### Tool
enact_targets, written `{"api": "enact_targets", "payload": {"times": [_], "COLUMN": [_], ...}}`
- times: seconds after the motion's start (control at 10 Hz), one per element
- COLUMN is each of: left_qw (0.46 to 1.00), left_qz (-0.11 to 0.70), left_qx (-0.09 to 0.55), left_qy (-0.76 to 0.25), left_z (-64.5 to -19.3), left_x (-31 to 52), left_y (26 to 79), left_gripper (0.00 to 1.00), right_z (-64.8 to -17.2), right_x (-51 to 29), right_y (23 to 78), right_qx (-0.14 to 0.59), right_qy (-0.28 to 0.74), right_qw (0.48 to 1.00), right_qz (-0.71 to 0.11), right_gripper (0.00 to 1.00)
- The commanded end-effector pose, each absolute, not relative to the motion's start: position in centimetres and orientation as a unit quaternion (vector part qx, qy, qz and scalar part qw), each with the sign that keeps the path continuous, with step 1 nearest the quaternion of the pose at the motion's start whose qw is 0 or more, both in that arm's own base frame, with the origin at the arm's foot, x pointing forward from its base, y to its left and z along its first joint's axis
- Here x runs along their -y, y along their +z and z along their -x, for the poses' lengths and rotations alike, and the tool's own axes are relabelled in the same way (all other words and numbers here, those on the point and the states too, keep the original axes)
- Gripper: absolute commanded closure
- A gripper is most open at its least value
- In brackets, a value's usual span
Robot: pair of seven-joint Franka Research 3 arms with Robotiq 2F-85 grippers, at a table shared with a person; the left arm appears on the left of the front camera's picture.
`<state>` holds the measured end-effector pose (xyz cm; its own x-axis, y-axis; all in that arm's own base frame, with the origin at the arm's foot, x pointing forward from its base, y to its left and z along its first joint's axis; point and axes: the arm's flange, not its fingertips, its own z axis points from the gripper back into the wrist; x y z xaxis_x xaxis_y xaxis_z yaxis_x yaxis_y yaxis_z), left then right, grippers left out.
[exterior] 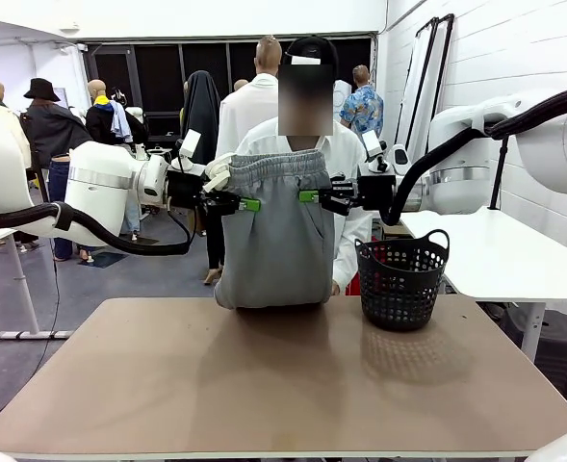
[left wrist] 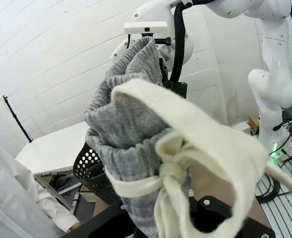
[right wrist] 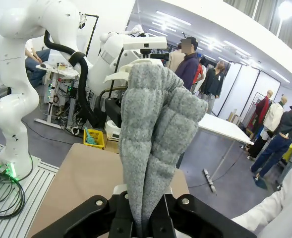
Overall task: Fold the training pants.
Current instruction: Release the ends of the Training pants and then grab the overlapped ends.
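The light grey training pants point(exterior: 275, 241) hang upright over the far edge of the brown table point(exterior: 264, 385), waistband on top, and their lower end rests on the tabletop. My left gripper point(exterior: 249, 204) is shut on the waistband's left side and my right gripper point(exterior: 309, 196) is shut on its right side. In the right wrist view the right gripper point(right wrist: 148, 210) pinches a bunched fold of the grey cloth point(right wrist: 155, 129). Up close in the left wrist view are the gathered waistband point(left wrist: 131, 124) and the whitish drawstring point(left wrist: 185, 134), which cover the left fingers.
A black mesh basket point(exterior: 401, 279) stands on the table's far right. A person in a white shirt point(exterior: 346, 154) stands right behind the pants. A white table point(exterior: 514, 250) sits further right. The near half of the brown table lies bare.
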<state>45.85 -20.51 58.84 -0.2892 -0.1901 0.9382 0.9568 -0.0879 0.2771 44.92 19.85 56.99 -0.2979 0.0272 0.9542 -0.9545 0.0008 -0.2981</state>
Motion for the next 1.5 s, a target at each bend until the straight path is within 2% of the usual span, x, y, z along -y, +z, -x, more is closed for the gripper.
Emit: {"api": "enact_targets", "payload": {"times": [0.0,1.4], "left_qw": [0.449,0.449], "left_qz": [0.382,0.382], "left_qx": [0.511,0.511], "left_qy": [-0.626,-0.626], "left_z": [-45.34,-45.34], "left_x": [20.40,20.40], "left_y": [59.01,59.01], "left_gripper": [1.00,1.00], "right_z": [-44.85,-44.85], "right_x": [-20.03,-20.03], "right_y": [57.28,57.28], "right_qx": [0.566,0.566], "right_qy": [0.576,0.576], "right_qw": [0.423,0.423], "right_qz": [-0.413,-0.413], "right_gripper": [1.00,1.00]}}
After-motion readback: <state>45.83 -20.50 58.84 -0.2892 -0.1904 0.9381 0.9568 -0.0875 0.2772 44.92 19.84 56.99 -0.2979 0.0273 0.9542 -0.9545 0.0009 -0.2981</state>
